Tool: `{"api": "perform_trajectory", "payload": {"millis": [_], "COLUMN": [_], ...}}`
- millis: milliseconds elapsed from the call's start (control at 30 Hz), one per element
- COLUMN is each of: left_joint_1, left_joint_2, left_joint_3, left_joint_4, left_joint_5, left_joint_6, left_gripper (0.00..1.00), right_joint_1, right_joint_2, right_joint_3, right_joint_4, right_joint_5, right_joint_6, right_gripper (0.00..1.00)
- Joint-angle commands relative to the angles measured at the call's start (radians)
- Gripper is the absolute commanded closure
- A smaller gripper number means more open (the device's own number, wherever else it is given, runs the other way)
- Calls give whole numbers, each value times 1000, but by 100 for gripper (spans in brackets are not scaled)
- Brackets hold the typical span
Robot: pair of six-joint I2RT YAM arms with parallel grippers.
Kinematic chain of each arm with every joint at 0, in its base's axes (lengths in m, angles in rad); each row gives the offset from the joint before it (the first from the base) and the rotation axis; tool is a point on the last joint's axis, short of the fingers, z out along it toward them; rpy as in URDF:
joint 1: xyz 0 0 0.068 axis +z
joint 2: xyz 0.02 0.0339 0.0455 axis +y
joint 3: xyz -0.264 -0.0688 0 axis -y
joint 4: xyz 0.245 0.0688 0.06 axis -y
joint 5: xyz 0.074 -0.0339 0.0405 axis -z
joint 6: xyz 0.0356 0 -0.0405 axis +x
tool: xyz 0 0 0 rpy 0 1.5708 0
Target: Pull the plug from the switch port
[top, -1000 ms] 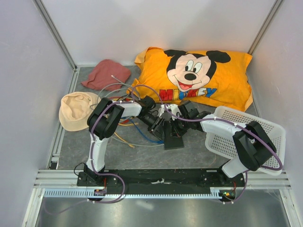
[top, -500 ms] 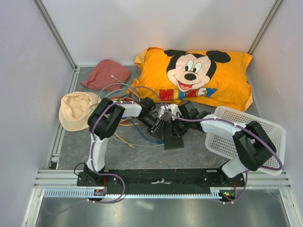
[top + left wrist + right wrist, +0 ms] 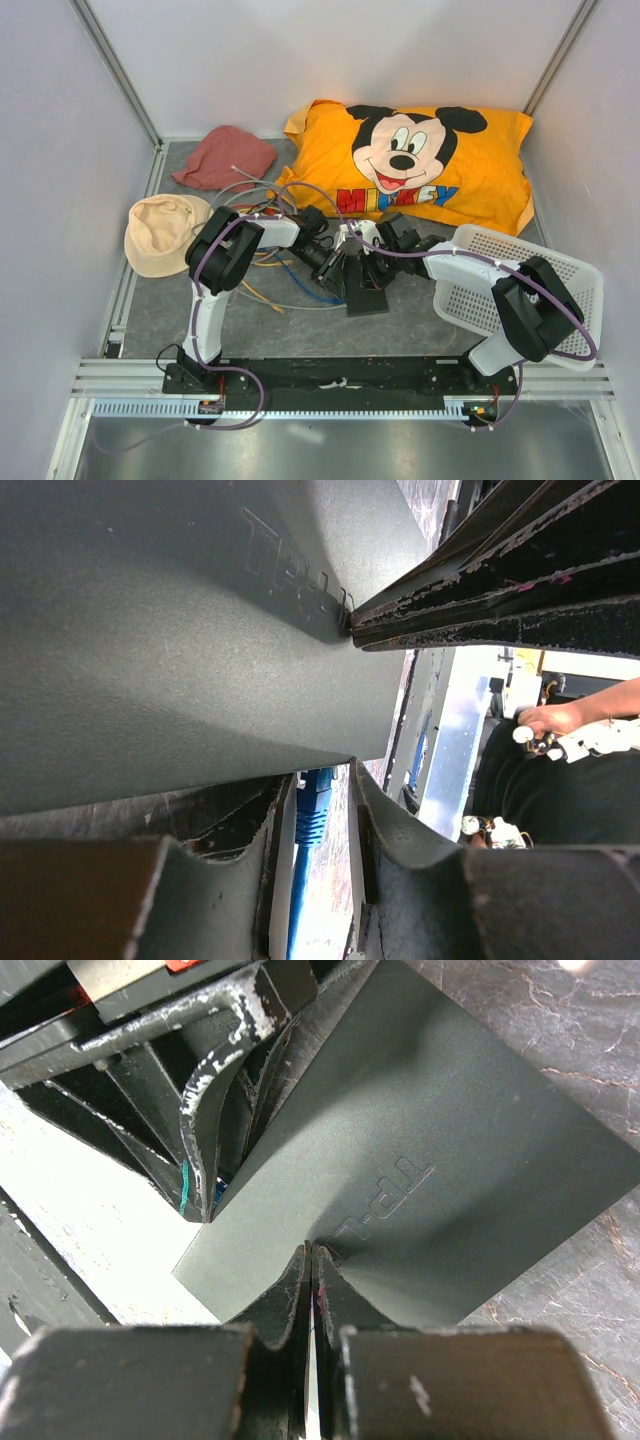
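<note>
The switch (image 3: pixel 366 291) is a flat matte black box lying on the table between the two arms; its top fills the left wrist view (image 3: pixel 180 630) and the right wrist view (image 3: pixel 450 1160). A blue plug (image 3: pixel 312 805) sits in its edge port, with a blue cable (image 3: pixel 305 288) trailing to the left. My left gripper (image 3: pixel 320 775) straddles the plug, open: one finger lies against it, the other stands a little apart. My right gripper (image 3: pixel 312 1250) is shut, its tips pressed onto the switch's top.
An orange Mickey pillow (image 3: pixel 420 170) lies behind the arms. A white mesh basket (image 3: pixel 520 290) stands at the right. A red cloth (image 3: pixel 225 158) and a beige hat (image 3: pixel 162 232) lie at the left. Loose cables (image 3: pixel 262 290) spread under the left arm.
Both arms stay almost where they were. The grey cable loop behind the left arm has shifted slightly.
</note>
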Motion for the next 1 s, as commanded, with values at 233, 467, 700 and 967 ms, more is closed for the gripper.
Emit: {"api": "perform_trajectory", "payload": {"millis": [233,467,700,967], "left_joint_1": [-14,-14,-7,15], "left_joint_2": [56,78,75,102], "left_joint_3": [-1,10,1,13], "left_joint_4": [-15,-18,-15,-30], "left_joint_5": [-38,-62,19,37], "left_joint_6": [72,64,133,176], "left_gripper": [98,71,69,75], "right_joint_1": [3,1,3,-2], "right_joint_2": [21,19,13,17], "right_joint_3": [-29,-30,-32,-27], "right_joint_4": [9,9,11,6], "right_joint_5": [64,64,67,70], "right_joint_6": [-14,-14,-15,-20], "right_gripper": [95,94,94,93]}}
